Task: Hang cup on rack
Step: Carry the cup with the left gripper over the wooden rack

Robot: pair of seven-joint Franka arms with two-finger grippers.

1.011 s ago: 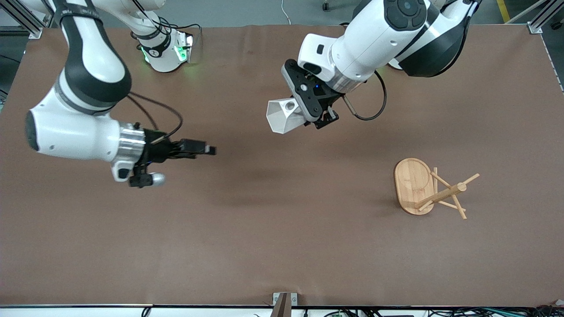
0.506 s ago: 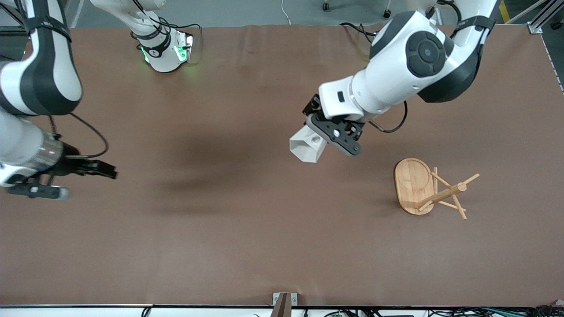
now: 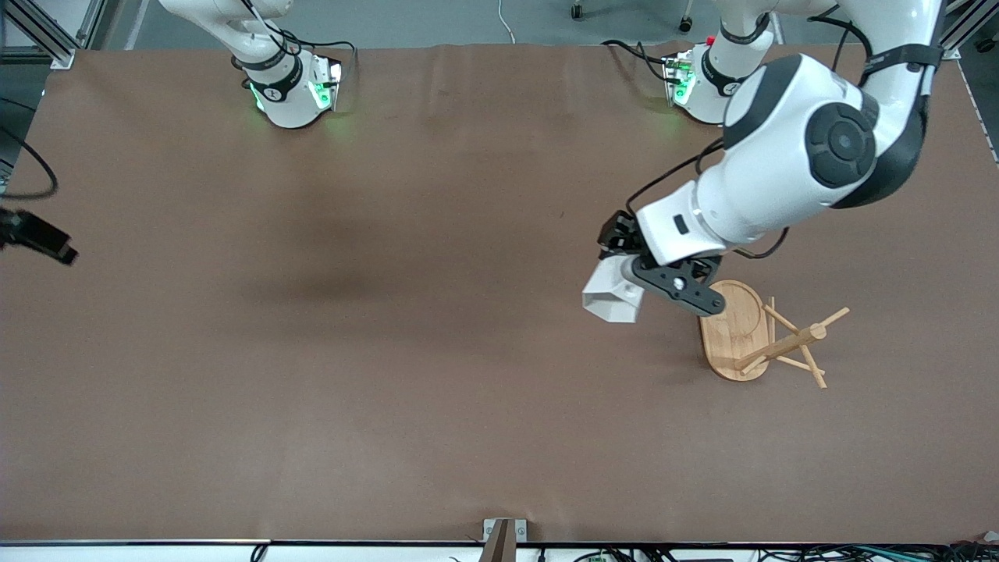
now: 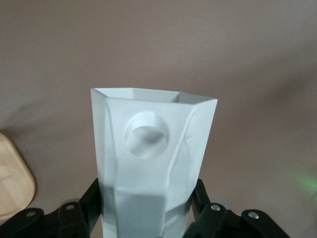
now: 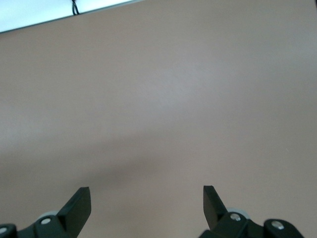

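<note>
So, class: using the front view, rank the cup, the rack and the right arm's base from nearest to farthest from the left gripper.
1. The cup, held in the left gripper.
2. The rack, on the table just beside that gripper.
3. The right arm's base, at the table's robot edge, toward the right arm's end.

Robotics lab: brown-covered table point(image 3: 390, 351), aluminium framing point(image 3: 47, 35) at upper left corner, loose cables point(image 3: 702, 553) along the bottom edge, grey floor at top.

The right claw point(image 5: 146, 201) hangs over bare brown table point(image 5: 163, 104), its two black fingers point(image 5: 79, 203) spread wide apart with nothing between them. A soft shadow crosses the table just past the fingertips. A pale strip runs along the table's edge.
</note>
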